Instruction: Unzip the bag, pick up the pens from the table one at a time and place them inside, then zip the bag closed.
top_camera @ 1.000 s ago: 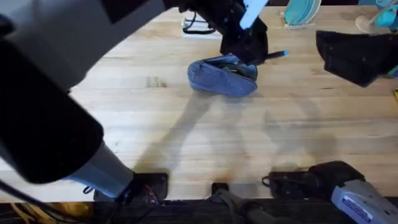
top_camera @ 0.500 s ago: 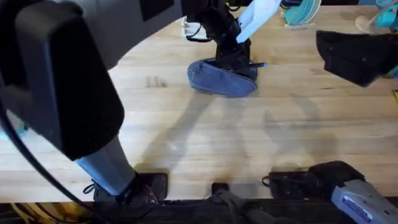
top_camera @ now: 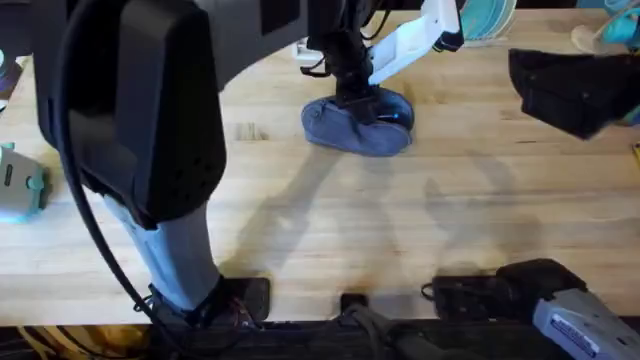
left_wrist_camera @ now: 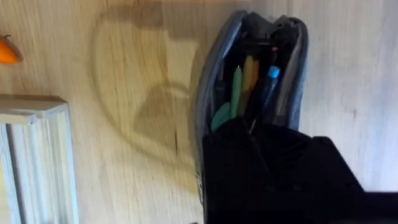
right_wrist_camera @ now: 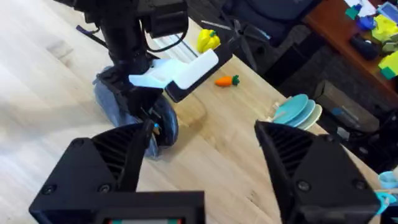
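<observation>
Left gripper (top_camera: 362, 100), black-fingered, is down at the open mouth of the blue-grey fabric pencil pouch (top_camera: 352, 127), arm reaching far across the light wooden plank table (top_camera: 420, 220). Its fingers are shut, possibly on something thin; in the left wrist view its black body covers the near end of the pouch. Likely placed there to feed a pen into the opening, so the zip-up step isn't done yet.

Right gripper (right_wrist_camera: 205, 155) is held high over the far right of the table, fingers wide apart, nothing between them, probably parked out of the way.

Pouch lies on the table's far middle, elongated oval, zipper open along its length, sides spread. Inside, in the left wrist view: a green pen (left_wrist_camera: 235, 93), a yellow-orange one (left_wrist_camera: 249, 73) and a blue-tipped one (left_wrist_camera: 270, 78), all lying lengthwise. Pull tab not clearly made out.

Small orange carrot toy (right_wrist_camera: 226, 81) sits on the table beyond the pouch, apart from it.
</observation>
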{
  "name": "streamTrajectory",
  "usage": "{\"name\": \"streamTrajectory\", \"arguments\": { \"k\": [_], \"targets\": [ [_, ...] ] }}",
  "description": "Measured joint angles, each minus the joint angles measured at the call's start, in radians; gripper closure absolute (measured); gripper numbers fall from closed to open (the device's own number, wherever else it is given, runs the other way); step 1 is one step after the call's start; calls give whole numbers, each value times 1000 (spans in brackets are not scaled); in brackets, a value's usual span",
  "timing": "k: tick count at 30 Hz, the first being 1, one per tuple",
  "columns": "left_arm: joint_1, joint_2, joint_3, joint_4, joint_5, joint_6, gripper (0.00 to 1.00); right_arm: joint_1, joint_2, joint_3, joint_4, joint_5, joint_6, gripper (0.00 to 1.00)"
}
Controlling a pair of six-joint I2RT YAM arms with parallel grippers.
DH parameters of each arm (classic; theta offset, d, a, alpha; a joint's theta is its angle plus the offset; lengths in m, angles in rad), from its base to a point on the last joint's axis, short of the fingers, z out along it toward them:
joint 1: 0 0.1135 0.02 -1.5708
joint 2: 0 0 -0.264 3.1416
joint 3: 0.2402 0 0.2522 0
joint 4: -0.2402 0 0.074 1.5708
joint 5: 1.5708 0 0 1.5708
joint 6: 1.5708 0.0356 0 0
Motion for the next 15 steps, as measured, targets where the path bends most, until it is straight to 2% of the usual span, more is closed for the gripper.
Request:
{"name": "streamTrajectory", "arguments": {
  "k": [6,7,12,13,15],
  "targets": [
    [2,0,0,0,-9,0,957,0,0,0,0,0,0,7],
    [2,0,0,0,-12,7,906,0,0,0,0,0,0,7],
    [3,0,0,0,-13,6,134,0,0,0,0,0,0,7],
    [3,0,0,0,-13,3,44,0,0,0,0,0,0,7],
    [3,0,0,0,-13,3,11,0,0,0,0,0,0,7]
  ]
}}
